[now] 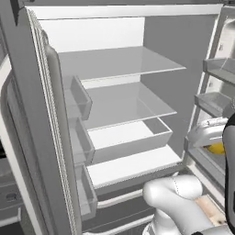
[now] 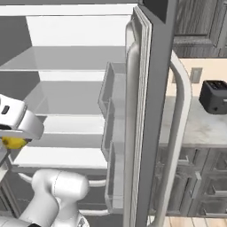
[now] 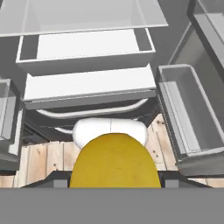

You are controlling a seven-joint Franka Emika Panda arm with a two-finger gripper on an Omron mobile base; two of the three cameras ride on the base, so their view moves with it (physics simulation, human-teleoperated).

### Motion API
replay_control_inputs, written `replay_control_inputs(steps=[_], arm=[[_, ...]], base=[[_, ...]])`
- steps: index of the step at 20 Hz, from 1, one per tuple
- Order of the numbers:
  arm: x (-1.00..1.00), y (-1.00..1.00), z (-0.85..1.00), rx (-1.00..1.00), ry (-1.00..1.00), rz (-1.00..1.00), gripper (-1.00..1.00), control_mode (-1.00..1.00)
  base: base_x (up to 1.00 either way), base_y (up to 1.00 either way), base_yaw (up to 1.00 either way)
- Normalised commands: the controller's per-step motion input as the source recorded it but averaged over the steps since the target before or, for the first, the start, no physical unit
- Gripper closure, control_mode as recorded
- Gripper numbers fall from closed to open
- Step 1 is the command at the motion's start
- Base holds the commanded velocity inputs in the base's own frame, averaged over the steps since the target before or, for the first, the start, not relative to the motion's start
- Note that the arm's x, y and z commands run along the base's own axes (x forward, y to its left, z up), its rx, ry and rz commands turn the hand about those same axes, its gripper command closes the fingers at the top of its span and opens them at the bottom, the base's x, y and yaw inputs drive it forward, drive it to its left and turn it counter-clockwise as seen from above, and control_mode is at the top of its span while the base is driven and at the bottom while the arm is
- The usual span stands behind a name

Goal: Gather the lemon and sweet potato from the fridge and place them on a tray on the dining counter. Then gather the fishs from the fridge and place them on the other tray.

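The hand view shows the round bright-yellow lemon filling the space between the gripper's jaws, clasped, in front of the tall grey open fridge. From the base cameras, the white arm reaches low before its bare shelves.

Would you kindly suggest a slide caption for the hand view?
End effector carrying the small round bright-yellow lemon before the open grey fridge with white shelves.
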Motion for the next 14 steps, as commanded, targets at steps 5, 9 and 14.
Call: replay_control_inputs(steps=[5, 9, 14], arm=[[0.0, 0.0, 0.0, 0.0, 0.0, 0.0, 1.0, 1.0], [0.0, 0.0, 0.0, 0.0, 0.0, 0.0, 1.0, 1.0], [0.0, 0.0, 0.0, 0.0, 0.0, 0.0, 1.0, 1.0]], base=[[-0.65, 0.15, -0.44], [-0.76, 0.0, -0.49], [-0.61, -0.28, -0.47]])
